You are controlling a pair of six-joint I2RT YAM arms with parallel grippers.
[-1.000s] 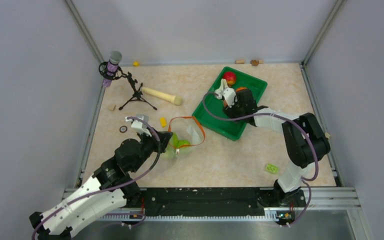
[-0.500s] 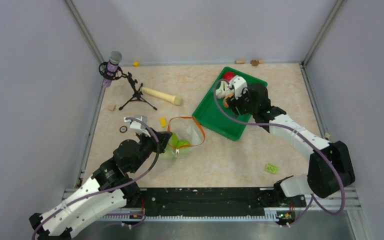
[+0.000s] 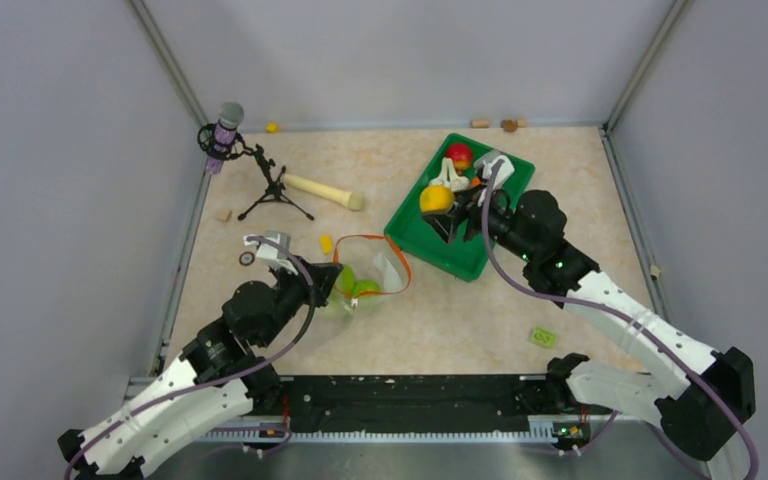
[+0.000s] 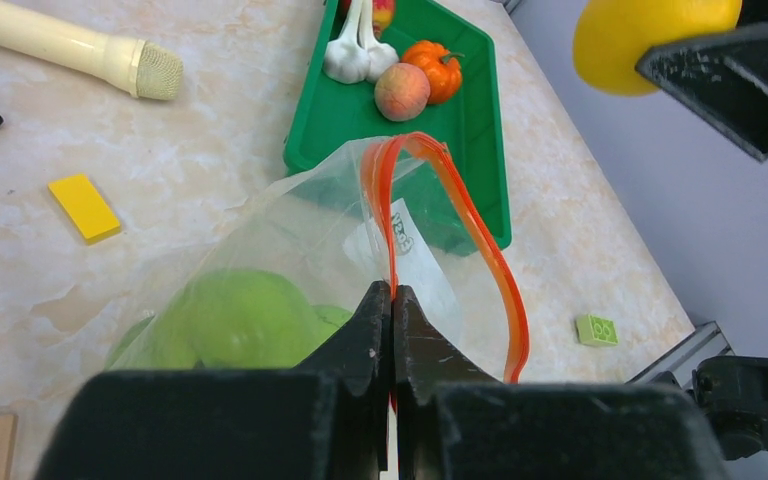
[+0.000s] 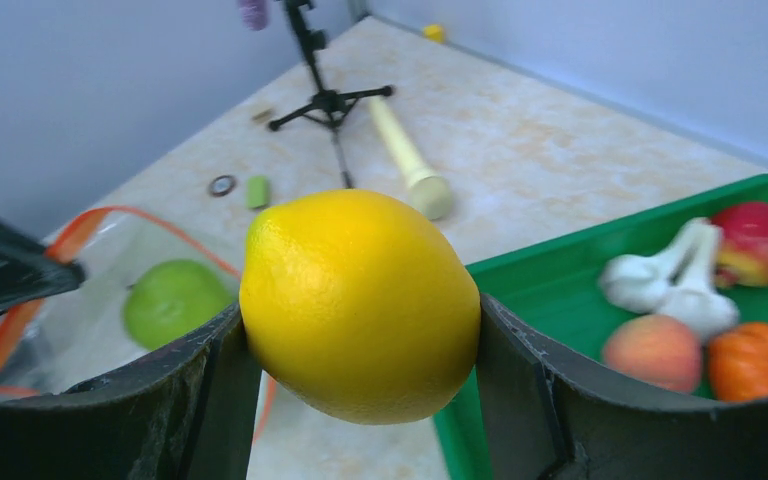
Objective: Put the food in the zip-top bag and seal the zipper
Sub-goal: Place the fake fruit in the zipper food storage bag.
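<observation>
From above, the right pincer (image 3: 438,204) holds the yellow lemon (image 3: 434,197) over the left side of the green tray (image 3: 442,247), while the left pincer (image 3: 336,283) holds the zip-top bag (image 3: 385,268) upright by its rim. The left wrist view shows its jaws pressed together on the bag's orange-red zipper (image 4: 407,141), with green apples (image 4: 230,320) inside the bag. The right wrist view shows the lemon clamped between widely parted fingers (image 5: 200,392), with garlic (image 5: 665,275), peach (image 5: 657,350), pumpkin (image 5: 760,362) and red apple (image 5: 760,240) in the tray.
</observation>
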